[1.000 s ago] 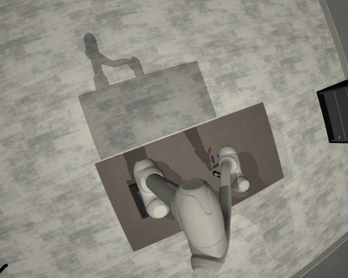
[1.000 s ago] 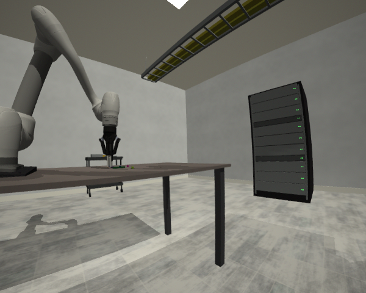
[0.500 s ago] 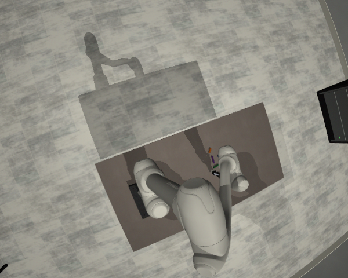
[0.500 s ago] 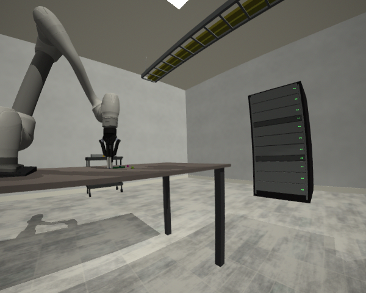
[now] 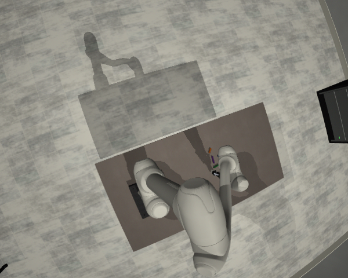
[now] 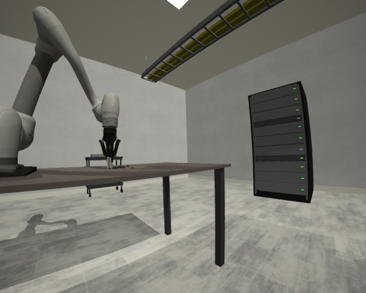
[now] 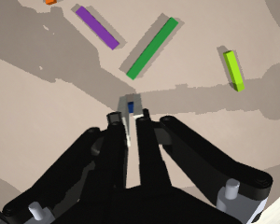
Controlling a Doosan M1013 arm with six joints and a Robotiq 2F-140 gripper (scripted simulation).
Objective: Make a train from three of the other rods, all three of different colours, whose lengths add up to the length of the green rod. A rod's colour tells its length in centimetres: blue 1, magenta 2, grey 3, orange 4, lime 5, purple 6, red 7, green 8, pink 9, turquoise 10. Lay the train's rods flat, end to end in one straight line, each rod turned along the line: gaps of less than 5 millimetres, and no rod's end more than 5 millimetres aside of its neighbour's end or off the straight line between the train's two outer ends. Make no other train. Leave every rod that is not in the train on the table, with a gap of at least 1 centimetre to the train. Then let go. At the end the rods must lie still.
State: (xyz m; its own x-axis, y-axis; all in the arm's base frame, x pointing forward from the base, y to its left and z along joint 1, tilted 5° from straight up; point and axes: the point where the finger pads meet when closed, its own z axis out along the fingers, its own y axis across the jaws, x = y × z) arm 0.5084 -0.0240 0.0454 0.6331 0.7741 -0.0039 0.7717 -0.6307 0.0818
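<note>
"Where is the blue rod (image 7: 131,106) to be found?"

"In the wrist view it is seen between the pale fingertips of the gripper (image 5: 213,171) (image 6: 110,166) (image 7: 132,106), low over or on the table (image 5: 243,125) (image 6: 183,167) (image 7: 28,103); which of the two cannot be told."

"And the hand?"

"Drawn narrow, with the blue rod pinched in it."

"How will it handle?"

"Light and stiff, it is judged, hardly fragile, but with so little length that it could be twisted or slip if gripped off-centre. It is best held by its two long sides, at the middle, with the end faces left free for a neighbour."

"What lies outward from it?"

"In the wrist view, the green rod (image 5: 215,165) (image 6: 121,166) (image 7: 152,48) toward one o'clock, the purple rod (image 5: 213,159) (image 7: 97,27) at eleven, the lime rod (image 6: 132,167) (image 7: 233,71) at two, and the orange rod (image 5: 210,150) (image 7: 50,1) farther off at eleven, cut by the edge. The magenta rod (image 6: 127,165) is made out only in the exterior view."

"Which train is suggested?"

"Blue, magenta and lime would match green. No finished train is seen; a straight placement should be sought, with neighbours left unbumped on release."
</note>
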